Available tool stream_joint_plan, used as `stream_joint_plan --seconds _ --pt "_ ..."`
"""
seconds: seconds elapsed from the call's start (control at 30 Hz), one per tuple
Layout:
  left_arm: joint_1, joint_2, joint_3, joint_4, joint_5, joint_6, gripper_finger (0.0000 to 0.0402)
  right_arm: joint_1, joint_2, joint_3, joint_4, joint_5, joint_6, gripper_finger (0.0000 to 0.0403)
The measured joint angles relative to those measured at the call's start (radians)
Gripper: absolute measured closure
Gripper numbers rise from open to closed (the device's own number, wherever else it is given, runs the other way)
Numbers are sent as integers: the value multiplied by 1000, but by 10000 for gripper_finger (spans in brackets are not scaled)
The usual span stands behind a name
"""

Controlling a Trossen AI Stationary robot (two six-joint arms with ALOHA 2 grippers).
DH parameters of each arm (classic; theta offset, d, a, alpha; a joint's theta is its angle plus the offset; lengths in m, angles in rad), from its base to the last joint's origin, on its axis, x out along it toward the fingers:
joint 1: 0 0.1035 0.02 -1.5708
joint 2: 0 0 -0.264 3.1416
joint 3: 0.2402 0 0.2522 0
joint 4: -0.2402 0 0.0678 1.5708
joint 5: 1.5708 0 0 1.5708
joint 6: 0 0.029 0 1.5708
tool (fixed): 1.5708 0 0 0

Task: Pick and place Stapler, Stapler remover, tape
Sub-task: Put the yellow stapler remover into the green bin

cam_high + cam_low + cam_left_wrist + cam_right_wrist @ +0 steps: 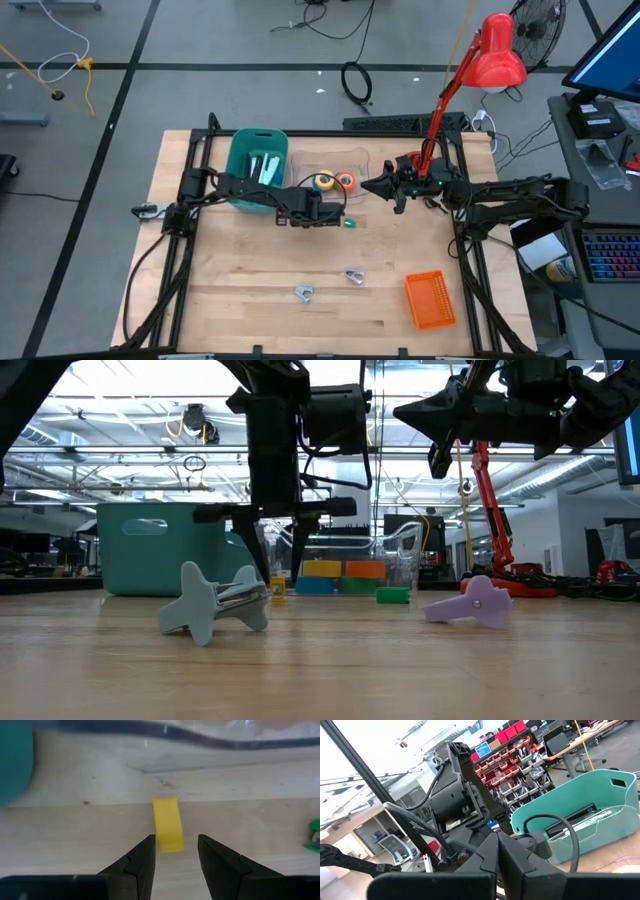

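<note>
So the wooden table (pixel 250 300) has loads of open room across its whole near half, just two staple removers sitting there, a pale blue-grey one (pixel 304 292) and a lilac one (pixel 354 277) beside it, well apart from an orange basket (pixel 430 300) near the right front edge. The crowded bit is the back: a teal bin (pixel 245 150) sits near the back left edge with what look like staplers inside, and right next to it there's a clear tray (pixel 330 165) holding some of the tape, an orange roll (pixel 346 180) and a blue roll with a yellow one on it (pixel 322 182). A small green stapler (pixel 350 222) lies on the bare wood just in front of the tray. The left pincer (pixel 175 852) is reaching in from the left across the front of the bin, pointed down close over the table, its jaws parted narrow with nothing between them, and a small yellow block (pixel 167 824) lying flat on the wood just past its fingertips. The right pincer (pixel 368 186) hangs up off the table by the tray's right edge, arm stretched in from the right side, jaws squeezed together and holding nothing. A red desk lamp (pixel 495 55) leans over the back right corner.
</note>
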Motion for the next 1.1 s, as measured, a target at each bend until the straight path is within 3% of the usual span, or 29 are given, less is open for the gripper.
stream_joint_plan --seconds 1.1 --pt "0 0 0 0 -48 21 252 0 0 0 2 0 27 399"
